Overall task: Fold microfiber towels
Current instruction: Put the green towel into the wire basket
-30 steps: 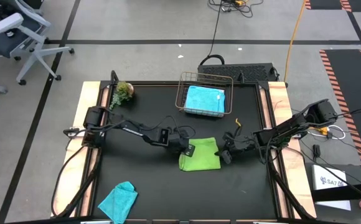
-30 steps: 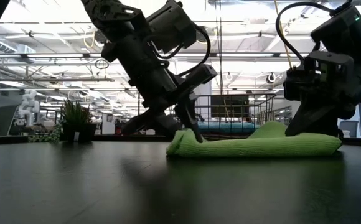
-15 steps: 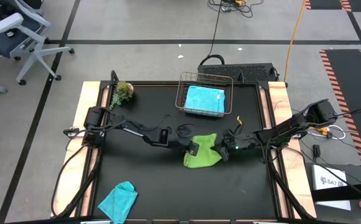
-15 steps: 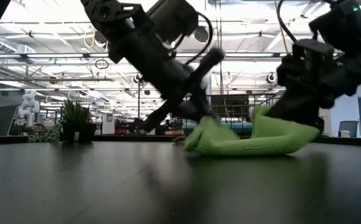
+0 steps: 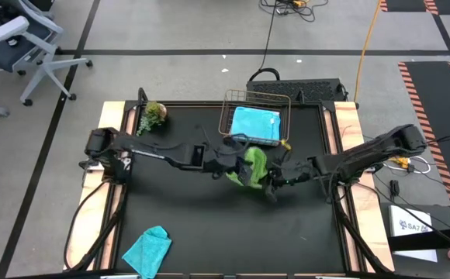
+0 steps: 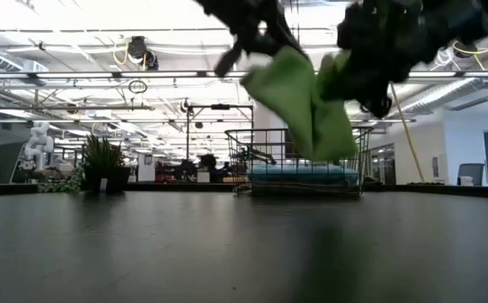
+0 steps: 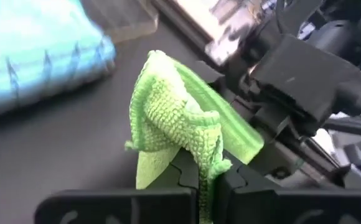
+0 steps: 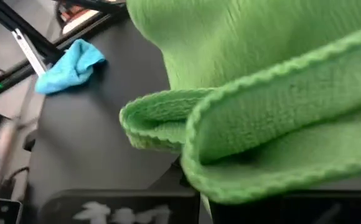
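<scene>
The black table is sitting on a grey taped floor, an open hall showing beyond it; the wire basket is standing at its far edge, holding a sky blue towel; a small plant is sitting well left of the basket, a teal towel lying far in front of it; the lime green towel is hanging in the air just before the basket, the left gripper and right gripper each pinching a side.
</scene>
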Action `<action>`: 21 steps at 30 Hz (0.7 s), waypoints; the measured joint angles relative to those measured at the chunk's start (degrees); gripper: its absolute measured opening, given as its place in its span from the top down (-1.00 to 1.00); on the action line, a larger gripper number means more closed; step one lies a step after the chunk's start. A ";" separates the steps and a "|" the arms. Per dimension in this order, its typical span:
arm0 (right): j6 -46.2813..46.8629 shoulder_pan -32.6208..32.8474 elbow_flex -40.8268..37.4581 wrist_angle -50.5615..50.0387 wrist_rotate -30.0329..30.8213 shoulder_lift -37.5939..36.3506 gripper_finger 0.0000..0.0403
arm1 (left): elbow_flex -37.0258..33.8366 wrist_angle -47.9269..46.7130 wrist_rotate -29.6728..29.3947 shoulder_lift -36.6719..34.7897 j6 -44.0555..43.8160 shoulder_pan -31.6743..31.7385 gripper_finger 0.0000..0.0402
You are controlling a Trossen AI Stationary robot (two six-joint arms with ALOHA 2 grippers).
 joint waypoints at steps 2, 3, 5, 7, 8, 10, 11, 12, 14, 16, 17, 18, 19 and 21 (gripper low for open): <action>-3.34 -1.27 3.96 -4.62 0.35 -2.33 1.00 | 2.39 -3.33 -1.46 -1.44 2.55 0.48 0.96; -5.07 -1.86 5.67 -6.38 0.58 -3.73 1.00 | 3.45 -4.65 -1.60 -2.00 3.70 0.86 0.96; -8.75 -3.54 9.03 -10.30 1.55 -6.44 1.00 | 5.55 -4.91 -1.72 -2.23 5.52 1.84 0.94; -12.54 -5.66 12.47 -12.81 1.64 -8.68 1.00 | 7.26 -6.44 -1.75 -2.23 7.49 2.99 0.94; -14.14 -6.88 13.99 -14.90 1.69 -9.67 1.00 | 7.86 -6.64 -1.73 -2.23 8.41 3.62 0.95; -17.31 -9.43 16.79 -18.35 1.75 -11.07 1.00 | 8.30 -6.01 -1.69 -2.21 9.64 5.02 0.96; -18.54 -10.96 17.95 -20.25 1.71 -11.57 1.00 | 8.44 -6.11 -1.69 -2.23 9.66 5.73 0.96; -19.60 -12.49 18.77 -22.19 1.73 -11.93 1.00 | 8.52 -5.96 -1.67 -2.23 9.65 6.55 0.96; -21.43 -15.73 20.14 -24.73 1.74 -12.03 1.00 | 8.52 -6.15 -1.62 -2.21 9.96 8.16 0.93; -23.00 -18.92 20.82 -27.13 1.25 -11.97 1.00 | 8.78 -6.46 -1.34 -2.21 10.32 10.02 0.92; -23.66 -20.60 20.82 -27.59 0.55 -11.72 1.00 | 8.81 -6.34 -0.57 -2.21 10.44 11.01 0.92; -24.23 -22.22 20.93 -27.47 -0.65 -11.53 1.00 | 8.81 -6.33 0.28 -2.21 10.45 12.03 0.94; -24.78 -23.74 20.98 -27.73 -1.56 -11.34 1.00 | 8.81 -6.36 0.99 -2.10 10.47 13.00 0.96; -26.42 -26.46 20.93 -28.44 -1.75 -10.56 1.00 | 8.81 -6.29 2.48 -1.81 10.94 14.86 0.96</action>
